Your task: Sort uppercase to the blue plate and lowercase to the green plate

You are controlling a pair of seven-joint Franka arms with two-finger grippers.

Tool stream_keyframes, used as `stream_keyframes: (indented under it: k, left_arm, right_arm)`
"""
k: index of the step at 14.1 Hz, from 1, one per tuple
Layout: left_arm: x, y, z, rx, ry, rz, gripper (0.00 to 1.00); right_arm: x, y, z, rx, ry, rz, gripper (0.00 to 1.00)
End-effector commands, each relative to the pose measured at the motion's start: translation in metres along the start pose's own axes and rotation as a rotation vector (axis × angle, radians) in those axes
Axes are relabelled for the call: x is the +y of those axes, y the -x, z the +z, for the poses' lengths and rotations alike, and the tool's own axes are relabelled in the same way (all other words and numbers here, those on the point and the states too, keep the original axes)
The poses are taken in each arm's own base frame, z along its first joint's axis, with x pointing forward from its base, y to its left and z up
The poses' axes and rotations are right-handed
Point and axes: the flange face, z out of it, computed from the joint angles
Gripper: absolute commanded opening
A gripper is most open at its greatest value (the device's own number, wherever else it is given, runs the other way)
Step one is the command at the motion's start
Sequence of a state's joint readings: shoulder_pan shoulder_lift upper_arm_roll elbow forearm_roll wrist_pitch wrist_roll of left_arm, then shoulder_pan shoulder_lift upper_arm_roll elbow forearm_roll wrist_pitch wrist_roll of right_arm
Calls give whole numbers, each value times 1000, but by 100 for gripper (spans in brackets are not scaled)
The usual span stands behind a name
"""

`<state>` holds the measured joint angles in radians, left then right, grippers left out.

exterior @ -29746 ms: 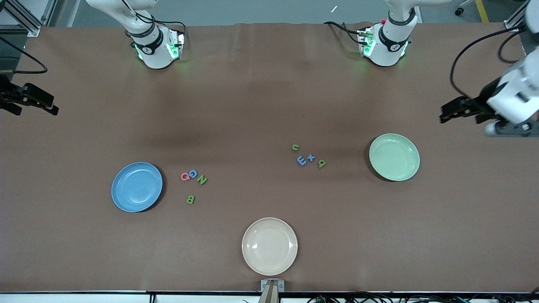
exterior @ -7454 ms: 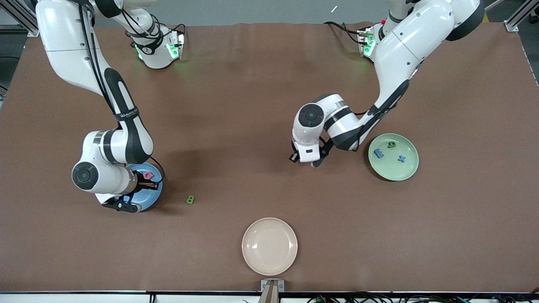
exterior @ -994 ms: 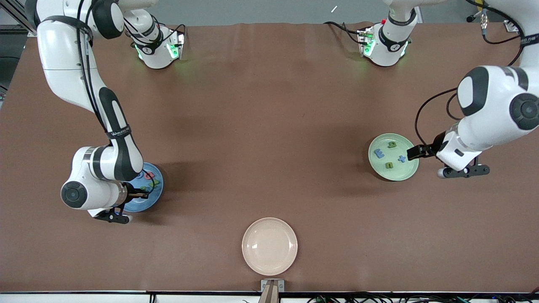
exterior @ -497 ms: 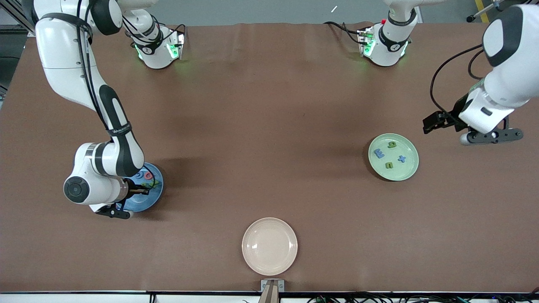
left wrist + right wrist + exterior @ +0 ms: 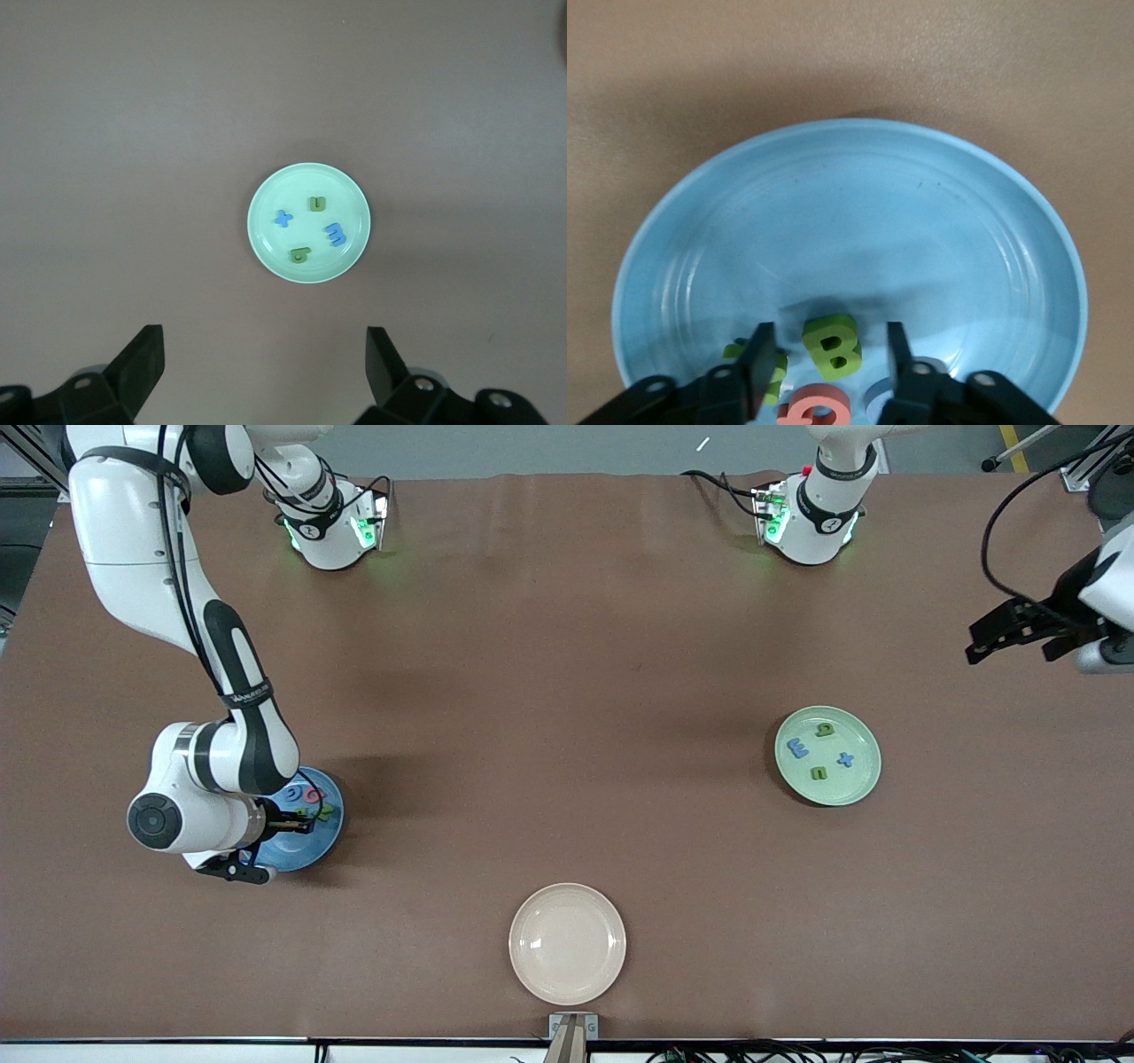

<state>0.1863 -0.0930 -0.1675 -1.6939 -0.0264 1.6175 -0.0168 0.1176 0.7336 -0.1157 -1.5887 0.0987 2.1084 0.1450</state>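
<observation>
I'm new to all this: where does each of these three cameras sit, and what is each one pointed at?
Front view: high across the table, facing both arms' bases; shows blue plate, green plate, cream plate, left gripper, right gripper.
Left wrist view: on the left arm's wrist, looking down at the green plate from high up; its own open fingers show.
Right wrist view: on the right arm's wrist, low over the blue plate; open fingers flank the green B.
Shared: each wrist view repeats one front-view plate.

Both grippers' fingers [image 5: 142, 363] [image 5: 764, 354] apart
</observation>
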Motion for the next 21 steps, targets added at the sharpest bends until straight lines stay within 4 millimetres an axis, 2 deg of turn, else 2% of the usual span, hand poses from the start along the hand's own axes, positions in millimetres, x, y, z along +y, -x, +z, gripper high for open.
stream_keyframes:
  k: [1,4,6,12,15,17,21]
  left_arm:
    - [-1,6,-31,-3,3,16,100]
    - [6,10,-37,-17,2,8,100]
    - [4,7,-42,-5,3,5,100]
    - [10,3,-52,26,-7,28,100]
    - [9,-4,-52,40,-1,19,100]
    - [9,-6,-48,34,-2,19,100]
    - [6,-9,-43,24,-2,14,100]
  right_arm:
    - [2,4,-29,19,-11,-15,100]
    - [0,2,-56,50,-18,-22,100]
    - [2,8,-80,26,-17,-41,100]
    - [28,55,-171,-79,-6,-61,100]
    - [36,82,-220,-77,7,-67,100]
    - [41,98,-247,-64,-1,-76,100]
    - [88,116,-277,-72,-25,-109,100]
